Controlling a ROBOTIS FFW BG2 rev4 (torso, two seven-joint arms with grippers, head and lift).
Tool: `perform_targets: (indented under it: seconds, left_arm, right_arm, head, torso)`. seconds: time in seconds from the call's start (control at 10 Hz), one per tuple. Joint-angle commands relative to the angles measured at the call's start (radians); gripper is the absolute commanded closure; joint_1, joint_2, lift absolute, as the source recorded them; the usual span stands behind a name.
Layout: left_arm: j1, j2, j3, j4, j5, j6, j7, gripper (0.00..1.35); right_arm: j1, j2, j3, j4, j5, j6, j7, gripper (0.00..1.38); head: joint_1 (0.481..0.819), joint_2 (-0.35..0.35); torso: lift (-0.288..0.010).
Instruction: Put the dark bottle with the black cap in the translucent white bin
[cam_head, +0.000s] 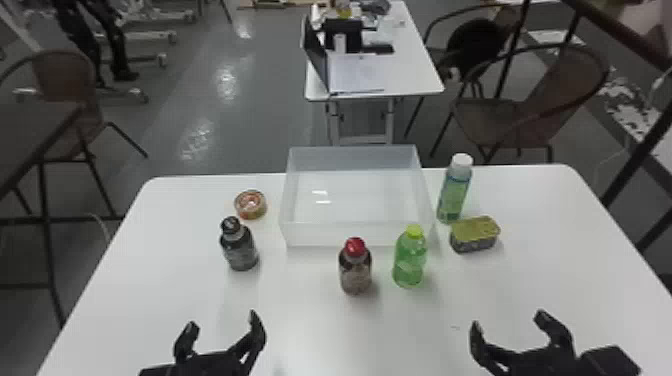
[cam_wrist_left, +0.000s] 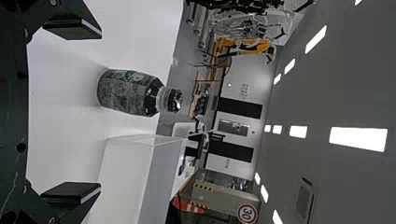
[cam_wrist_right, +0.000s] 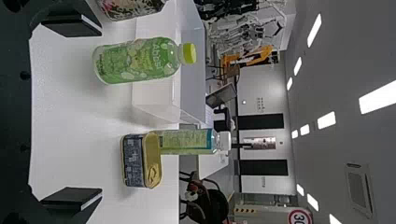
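Dark bottle with the black cap — upright on the desk, left of the translucent white bin, near it but apart. It stands beyond the left gripper's fingers, touching neither; the left wrist view puts it between their lines, ahead of the tips. Left fingers spread wide, nothing between them. Right gripper likewise spread, over the desk's near right part. Round tin just behind the bottle; bare desk between bottle and red-capped bottle.
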Motion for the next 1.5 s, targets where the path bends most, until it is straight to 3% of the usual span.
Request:
perform_targets:
  seconds: [0.0, 0.5, 0.6, 0.8, 1.0, 1.4]
  left_arm:
    - [0.002, 0.0, 0.0, 0.0, 0.001, -0.001, 0.0, 0.15]
    - [-0.003, 0.003, -0.002, 0.001, 0.009, 0.013, -0.001, 0.15]
    - [-0.018, 0.005, 0.0, 0.014, 0.019, 0.032, -0.028, 0.15]
    - [-0.074, 0.014, 0.006, 0.064, 0.044, 0.082, -0.112, 0.15]
    - [-0.138, 0.011, 0.058, 0.109, 0.009, 0.177, -0.218, 0.15]
    - [-0.27, -0.037, 0.23, 0.19, -0.162, 0.331, -0.4, 0.15]
  right_arm:
    - [0.0, 0.001, 0.0, -0.001, 0.0, 0.0, 0.0, 0.09]
    - [0.002, 0.001, 0.0, -0.001, 0.0, 0.001, 0.0, 0.09]
    - [0.002, 0.001, 0.0, -0.001, 0.0, 0.0, 0.0, 0.09]
    - [0.0, 0.001, 0.0, -0.001, 0.0, 0.0, 0.0, 0.09]
    - [0.0, 0.001, 0.0, -0.001, -0.002, 0.001, 0.0, 0.09]
    - [-0.006, 0.001, 0.003, 0.0, 0.0, 0.001, 0.0, 0.09]
  head:
    - [0.695, 0.076]
    - [0.695, 0.077]
    - [0.695, 0.076]
    - [0.695, 0.062]
    - [0.695, 0.052]
    - [0.695, 0.064]
  torso:
    - [-0.031]
    - [-0.031]
    - [-0.031]
    - [-0.031]
    - [-0.031]
    - [-0.031]
